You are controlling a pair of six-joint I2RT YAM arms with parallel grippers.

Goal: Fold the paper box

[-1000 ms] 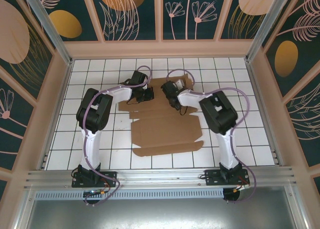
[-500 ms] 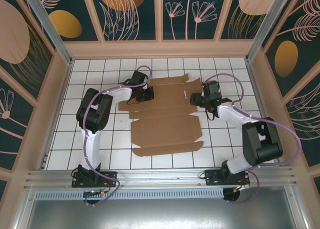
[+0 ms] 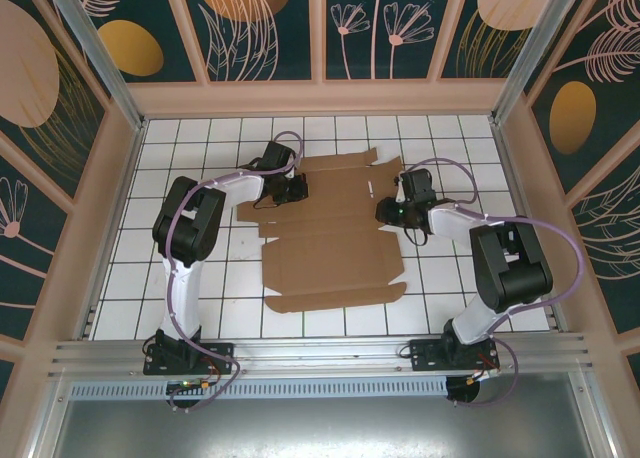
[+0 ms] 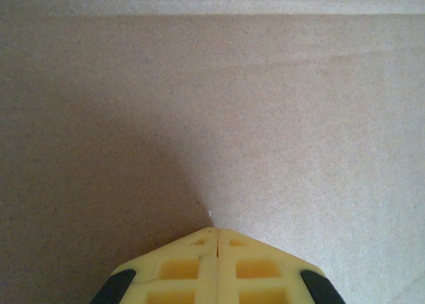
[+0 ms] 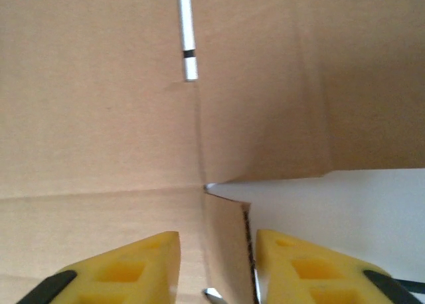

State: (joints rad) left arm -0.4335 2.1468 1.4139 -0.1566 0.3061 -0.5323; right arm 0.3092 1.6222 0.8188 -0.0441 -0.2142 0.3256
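The paper box point(image 3: 335, 243) is a flat brown die-cut sheet lying on the white tiled table point(image 3: 200, 268). My left gripper point(image 3: 299, 190) is shut, its tips resting on the sheet's upper left panel. In the left wrist view the closed yellow fingertips point(image 4: 214, 229) press on bare cardboard point(image 4: 265, 105). My right gripper point(image 3: 386, 211) is at the sheet's right edge, by a notch. In the right wrist view its jaws point(image 5: 218, 234) stand apart, with a small side flap point(image 5: 229, 244) of the sheet rising between them.
Dark teal walls point(image 3: 120, 198) in beige frames fence the table on three sides. White table surface point(image 5: 345, 204) shows right of the flap. A narrow slot point(image 5: 188, 32) is cut in the panel ahead of the right gripper. The sheet's near flaps point(image 3: 335, 296) lie toward the arm bases.
The right arm swung from over the sheet's upper middle out to the right, then came to the right edge notch. Its jaws widened, then narrowed. The left arm stayed put.
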